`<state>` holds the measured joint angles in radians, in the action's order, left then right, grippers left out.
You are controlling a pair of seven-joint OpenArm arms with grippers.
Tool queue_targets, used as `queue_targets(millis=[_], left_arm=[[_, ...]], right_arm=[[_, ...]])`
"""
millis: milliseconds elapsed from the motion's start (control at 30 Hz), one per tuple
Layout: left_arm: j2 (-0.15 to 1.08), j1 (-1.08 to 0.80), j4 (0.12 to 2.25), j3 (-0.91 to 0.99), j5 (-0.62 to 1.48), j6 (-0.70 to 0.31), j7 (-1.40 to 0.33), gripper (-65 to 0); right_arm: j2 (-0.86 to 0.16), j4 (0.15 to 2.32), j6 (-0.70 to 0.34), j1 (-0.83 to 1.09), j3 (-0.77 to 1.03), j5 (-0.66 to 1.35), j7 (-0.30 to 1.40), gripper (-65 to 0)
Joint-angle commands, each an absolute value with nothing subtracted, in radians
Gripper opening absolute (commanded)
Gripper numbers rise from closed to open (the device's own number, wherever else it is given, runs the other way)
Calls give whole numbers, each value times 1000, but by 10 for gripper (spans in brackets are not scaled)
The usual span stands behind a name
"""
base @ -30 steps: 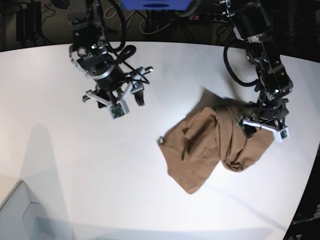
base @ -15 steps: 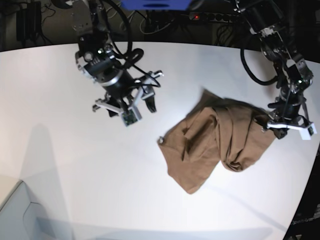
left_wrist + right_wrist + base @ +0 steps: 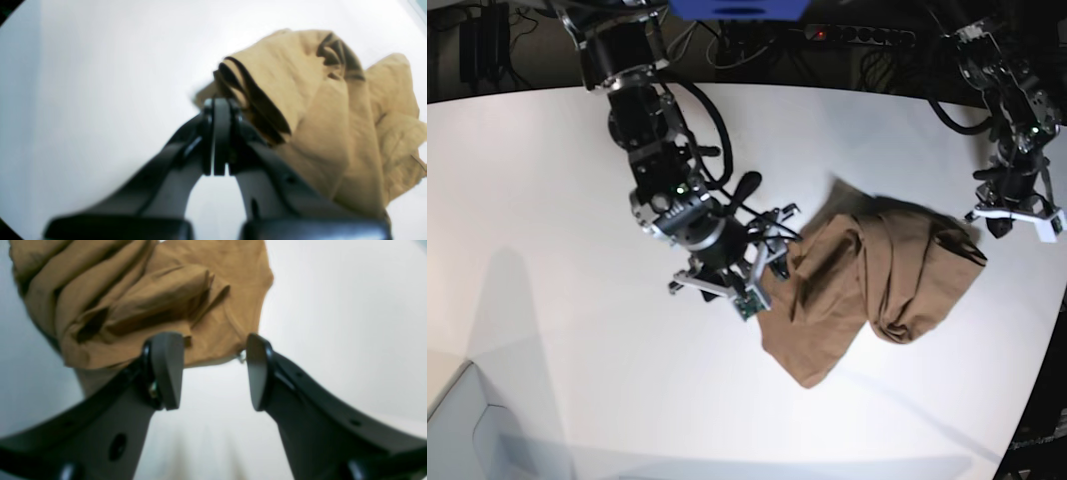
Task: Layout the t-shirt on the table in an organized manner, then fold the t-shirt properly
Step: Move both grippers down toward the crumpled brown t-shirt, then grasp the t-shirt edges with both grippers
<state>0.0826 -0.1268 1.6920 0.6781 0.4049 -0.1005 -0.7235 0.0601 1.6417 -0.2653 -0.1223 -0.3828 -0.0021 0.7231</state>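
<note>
Left gripper (image 3: 218,106) closed beside crumpled t-shirt (image 3: 877,290).

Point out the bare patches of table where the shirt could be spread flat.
The table is bare left of the right gripper and along the front edge below the shirt. It is crowded around the shirt: the right gripper is at its left edge, the left gripper beside its right corner.

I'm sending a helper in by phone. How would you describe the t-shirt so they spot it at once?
Start from the big white table that fills the room. Toward its side, between the two black robot arms, lies the t-shirt, a rumpled tan-brown heap of cloth with deep folds. It is the only soft, coloured thing on the white surface; everything else near it is black metal.
</note>
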Motion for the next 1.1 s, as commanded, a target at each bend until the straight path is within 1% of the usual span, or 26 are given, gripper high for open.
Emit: queue_targets(millis=[0, 33, 67, 100, 167, 300, 333, 367, 633, 767, 800, 867, 1000, 1067], left_arm=[[93, -94, 1702, 671, 415, -99, -697, -644], [84, -81, 1692, 657, 414, -99, -697, -640], [79, -71, 1676, 645, 414, -99, -697, -622], [77, -65, 1659, 636, 414, -99, -697, -587], [70, -48, 1633, 624, 414, -97, -697, -495], [42, -15, 1575, 618, 414, -101, -693, -277], [41, -8, 1558, 618, 414, -101, -690, -242], [41, -1, 1546, 618, 414, -101, -690, -228], [39, 65, 1449, 618, 414, -104, -688, -230], [19, 85, 1434, 618, 414, -104, -687, -232], [15, 85, 1437, 618, 414, -104, -687, -242], [13, 85, 1438, 618, 414, -105, -688, -288], [-8, 81, 1438, 618, 415, -105, -694, -414], [-15, 77, 1438, 618, 415, -105, -694, -456]], right_arm=[[68, 1658, -265, -145, -383, 4, 694, -335], [68, 1661, -265, -145, -383, 4, 694, -335], [68, 1662, -265, -145, -383, 4, 694, -335], [68, 1662, -265, -145, -383, 4, 694, -335], [65, 1662, -265, -145, -383, 4, 694, -335], [62, 1656, -265, -147, -378, 2, 694, -335], [62, 1656, -265, -147, -378, 2, 694, -335], [62, 1656, -265, -147, -378, 2, 694, -335], [50, 1650, -265, -147, -378, 2, 694, -335], [50, 1601, -265, -163, -378, 2, 693, -335], [50, 1589, -265, -165, -377, 2, 693, -335], [50, 1572, -265, -166, -377, 2, 693, -335], [50, 1566, -265, -182, -381, 2, 693, -335], [50, 1566, -265, -185, -381, 2, 693, -335]])
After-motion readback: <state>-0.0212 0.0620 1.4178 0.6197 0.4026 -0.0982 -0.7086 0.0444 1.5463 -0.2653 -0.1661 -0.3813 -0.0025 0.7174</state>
